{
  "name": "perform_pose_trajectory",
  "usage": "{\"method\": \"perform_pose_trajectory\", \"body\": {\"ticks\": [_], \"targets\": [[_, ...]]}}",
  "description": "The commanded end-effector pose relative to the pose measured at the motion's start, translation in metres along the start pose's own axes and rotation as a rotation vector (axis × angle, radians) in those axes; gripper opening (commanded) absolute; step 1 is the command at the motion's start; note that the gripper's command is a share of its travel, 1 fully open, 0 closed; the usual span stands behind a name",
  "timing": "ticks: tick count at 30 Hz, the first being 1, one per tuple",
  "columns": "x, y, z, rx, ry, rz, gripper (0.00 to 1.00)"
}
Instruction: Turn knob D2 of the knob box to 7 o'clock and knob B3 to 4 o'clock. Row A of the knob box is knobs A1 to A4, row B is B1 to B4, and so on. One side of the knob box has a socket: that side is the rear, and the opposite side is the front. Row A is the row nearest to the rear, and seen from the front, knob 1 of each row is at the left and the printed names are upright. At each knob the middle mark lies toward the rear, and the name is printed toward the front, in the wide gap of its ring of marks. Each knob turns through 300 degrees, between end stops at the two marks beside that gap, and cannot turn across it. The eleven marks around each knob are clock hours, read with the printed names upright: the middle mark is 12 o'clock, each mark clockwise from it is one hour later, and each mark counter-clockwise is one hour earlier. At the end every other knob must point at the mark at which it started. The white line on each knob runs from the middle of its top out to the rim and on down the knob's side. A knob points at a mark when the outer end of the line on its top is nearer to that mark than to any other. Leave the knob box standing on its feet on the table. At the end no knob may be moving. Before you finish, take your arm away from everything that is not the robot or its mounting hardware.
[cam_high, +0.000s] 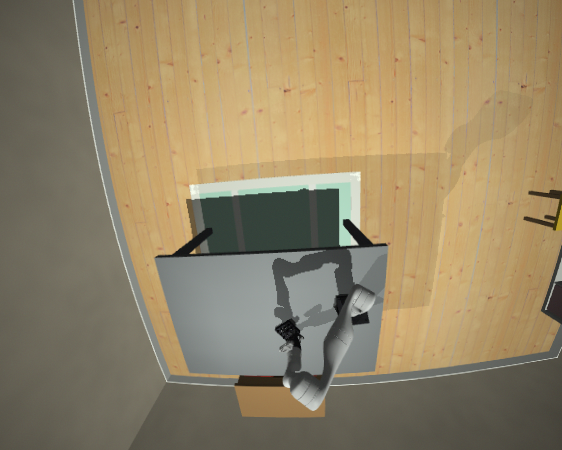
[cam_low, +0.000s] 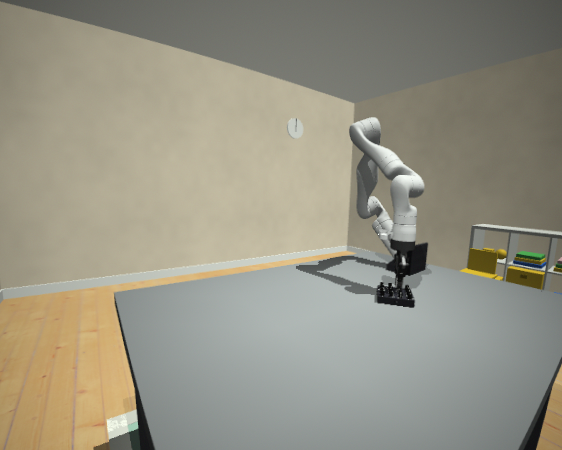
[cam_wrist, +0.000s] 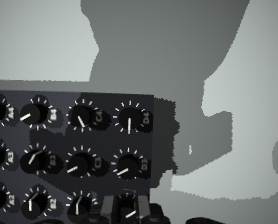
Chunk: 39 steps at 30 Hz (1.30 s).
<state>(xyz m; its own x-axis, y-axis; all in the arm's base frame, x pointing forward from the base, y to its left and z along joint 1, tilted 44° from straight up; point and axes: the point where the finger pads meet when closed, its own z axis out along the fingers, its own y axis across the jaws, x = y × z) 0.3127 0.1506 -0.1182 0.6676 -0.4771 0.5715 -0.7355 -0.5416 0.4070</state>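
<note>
Gripper (cam_high: 298, 337) (cam_low: 399, 284) (cam_wrist: 126, 206) closed on knob D2 (cam_wrist: 130, 212). Knob between fingertips, one finger frontward, other rearward; judged ready for wrist twist. Knob B3 (cam_wrist: 33, 161) rearward of jaws, apart.

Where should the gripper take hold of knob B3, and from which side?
Probably best from straight above, fingertips low on opposite sides of knob B3. It is round and stands up from the top of the knob box, with neighbours all around, so the fingers should open only slightly.
</note>
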Motion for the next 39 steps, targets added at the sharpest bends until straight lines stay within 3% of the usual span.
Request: {"method": "perform_pose_trajectory", "body": {"ticks": [1,21,39], "targets": [[-0.0001,-0.0005,-0.0007,0.001,-0.002,-0.016,0.08],[-0.0001,-0.0005,-0.0007,0.001,-0.002,-0.213,0.08],[-0.0001,-0.0005,-0.0007,0.002,-0.002,-0.493,0.08]]}}
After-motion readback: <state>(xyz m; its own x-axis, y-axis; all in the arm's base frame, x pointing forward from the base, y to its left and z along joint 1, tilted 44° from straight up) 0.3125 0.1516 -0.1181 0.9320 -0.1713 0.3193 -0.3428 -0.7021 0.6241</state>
